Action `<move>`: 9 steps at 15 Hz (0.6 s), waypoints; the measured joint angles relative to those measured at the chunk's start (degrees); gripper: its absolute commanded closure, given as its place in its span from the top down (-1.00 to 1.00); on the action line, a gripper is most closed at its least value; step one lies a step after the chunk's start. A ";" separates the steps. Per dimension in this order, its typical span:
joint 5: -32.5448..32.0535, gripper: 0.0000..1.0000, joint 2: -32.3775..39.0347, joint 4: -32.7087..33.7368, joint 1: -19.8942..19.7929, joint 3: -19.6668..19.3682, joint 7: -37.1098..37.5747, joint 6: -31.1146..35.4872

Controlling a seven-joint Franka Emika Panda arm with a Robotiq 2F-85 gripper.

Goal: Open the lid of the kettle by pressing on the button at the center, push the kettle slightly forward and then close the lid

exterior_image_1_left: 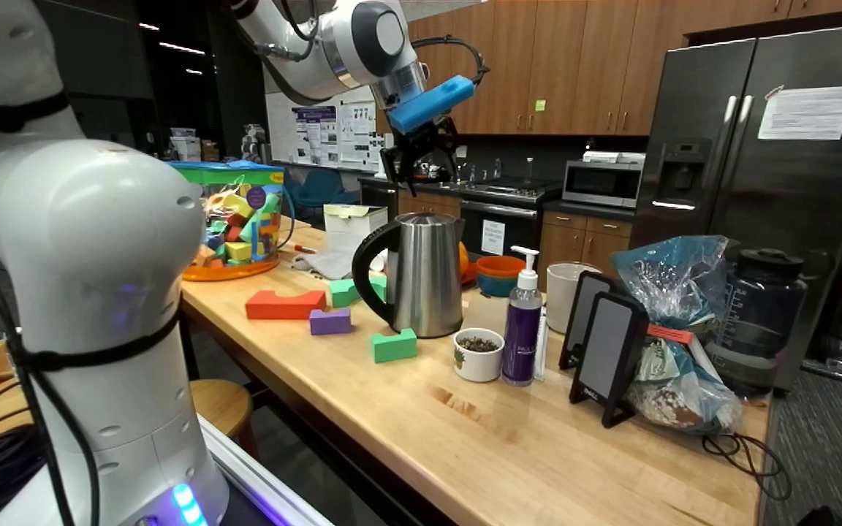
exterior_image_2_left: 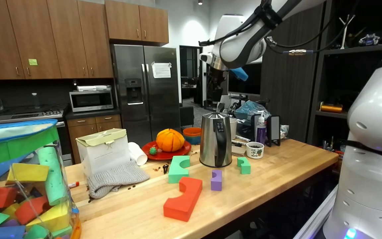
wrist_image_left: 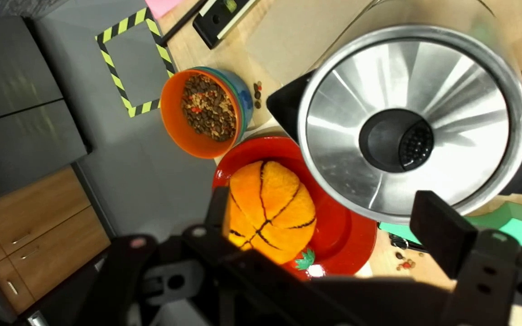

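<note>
Free air between tool (wrist_image_left: 328,218) and lid (wrist_image_left: 397,141)

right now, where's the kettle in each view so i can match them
In an exterior view: kettle near centre, left of the orange bowl.
In an exterior view: kettle just right of centre, right of the orange bowl.
Wrist view: kettle upper right, right of the orange bowl.
Shared landmark: orange bowl.

The kettle (exterior_image_1_left: 432,277) stands on the bench (exterior_image_1_left: 538,453) below your jaws; in your wrist view, the plate (wrist_image_left: 354,246), bearing the pumpkin (wrist_image_left: 274,199), shows between them, the bowls (wrist_image_left: 172,117) past the left jaw.
</note>
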 measured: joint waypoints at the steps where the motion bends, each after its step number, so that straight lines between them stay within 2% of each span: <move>1: 0.82 1.00 0.40 0.01 0.31 -0.18 -0.72 0.00; 9: 4.42 1.00 2.67 0.67 0.58 -0.96 -4.75 0.00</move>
